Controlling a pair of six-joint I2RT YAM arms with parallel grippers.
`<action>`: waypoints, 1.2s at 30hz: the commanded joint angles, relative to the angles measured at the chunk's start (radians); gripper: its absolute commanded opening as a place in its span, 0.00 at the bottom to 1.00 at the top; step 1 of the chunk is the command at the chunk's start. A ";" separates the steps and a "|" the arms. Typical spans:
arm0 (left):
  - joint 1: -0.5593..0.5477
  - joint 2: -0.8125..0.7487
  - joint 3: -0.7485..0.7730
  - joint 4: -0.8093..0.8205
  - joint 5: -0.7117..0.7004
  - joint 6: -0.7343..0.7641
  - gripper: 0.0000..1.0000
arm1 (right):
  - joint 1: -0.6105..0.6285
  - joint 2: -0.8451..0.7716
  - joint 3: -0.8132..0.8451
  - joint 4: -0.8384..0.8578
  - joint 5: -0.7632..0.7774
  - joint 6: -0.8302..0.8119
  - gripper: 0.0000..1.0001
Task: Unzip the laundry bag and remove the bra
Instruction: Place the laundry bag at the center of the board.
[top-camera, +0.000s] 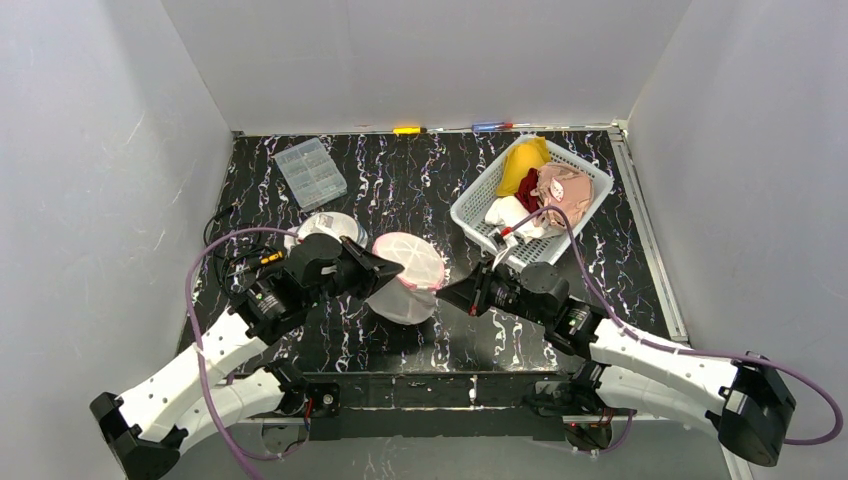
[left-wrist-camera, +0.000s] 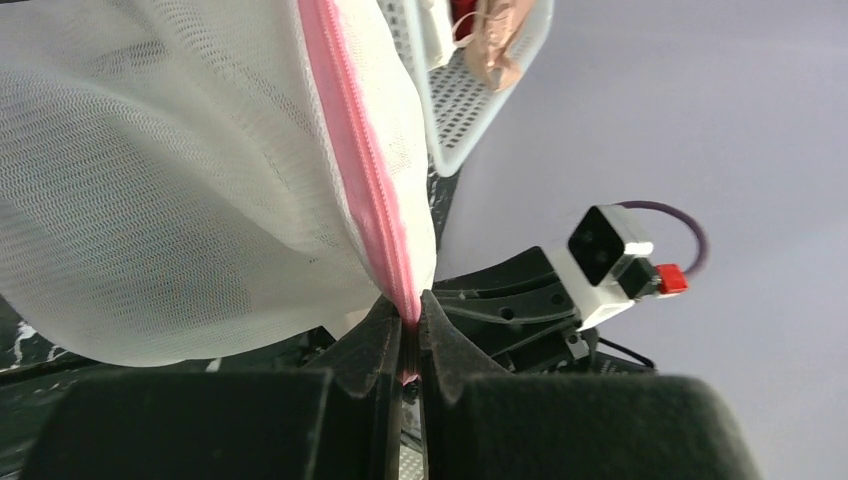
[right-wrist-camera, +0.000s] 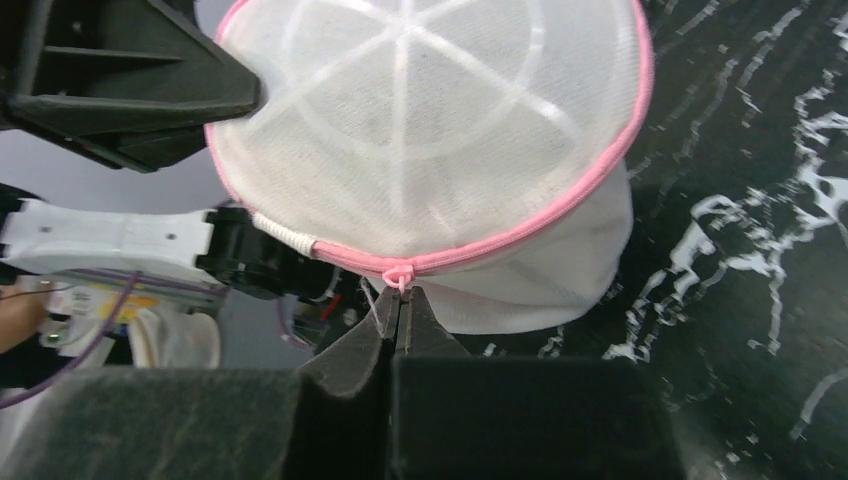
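Observation:
The round white mesh laundry bag with a pink zipper band hangs above the table between both arms. My left gripper is shut on the pink zipper seam at the bag's left edge; it also shows in the top view. My right gripper is shut on the pink zipper pull at the bag's near right edge, also seen from above. The zipper line looks closed along the bag's dome. The bra is hidden inside the bag.
A white basket with yellow, red and beige clothes stands at the back right. A clear compartment box lies at the back left. A white round object sits behind my left gripper. Pens lie by the back wall.

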 joint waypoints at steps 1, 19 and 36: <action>0.003 0.004 -0.045 0.046 0.056 0.033 0.00 | 0.002 -0.025 0.060 -0.239 0.098 -0.117 0.01; 0.025 0.403 0.038 0.304 0.303 0.524 0.00 | 0.064 -0.157 0.044 -0.471 0.257 -0.246 0.01; 0.107 0.467 -0.042 0.309 0.329 0.508 0.47 | 0.196 -0.045 -0.003 -0.345 0.460 -0.115 0.01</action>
